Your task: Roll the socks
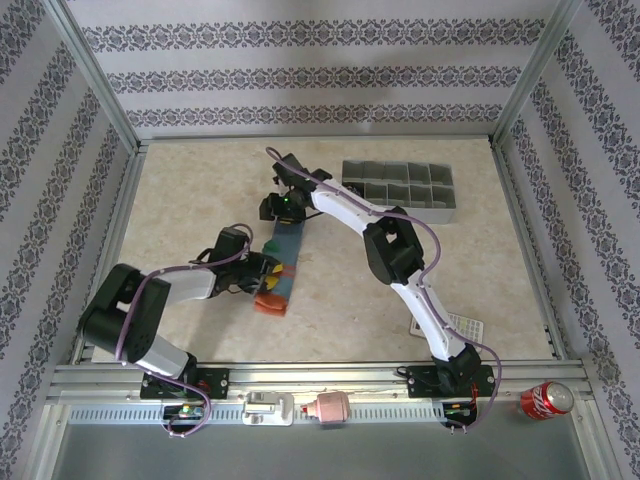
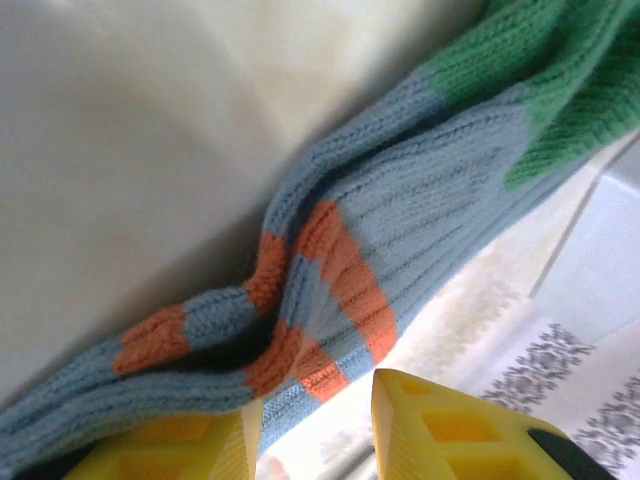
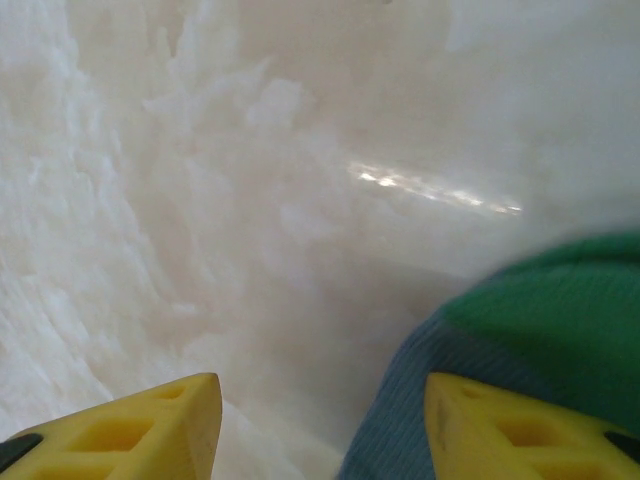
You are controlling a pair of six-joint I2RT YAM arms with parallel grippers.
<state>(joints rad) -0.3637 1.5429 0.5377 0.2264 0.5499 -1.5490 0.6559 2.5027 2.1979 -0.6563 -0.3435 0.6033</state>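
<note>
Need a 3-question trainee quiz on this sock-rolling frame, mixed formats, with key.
1. True or false: the blue sock's green toe lies beside the right gripper's fingers.
2. The stripes next to the left gripper are: A orange, B purple, C white.
3. What stands toward the table's far right corner?
Key: 1 true; 2 A; 3 grey compartment tray.
</note>
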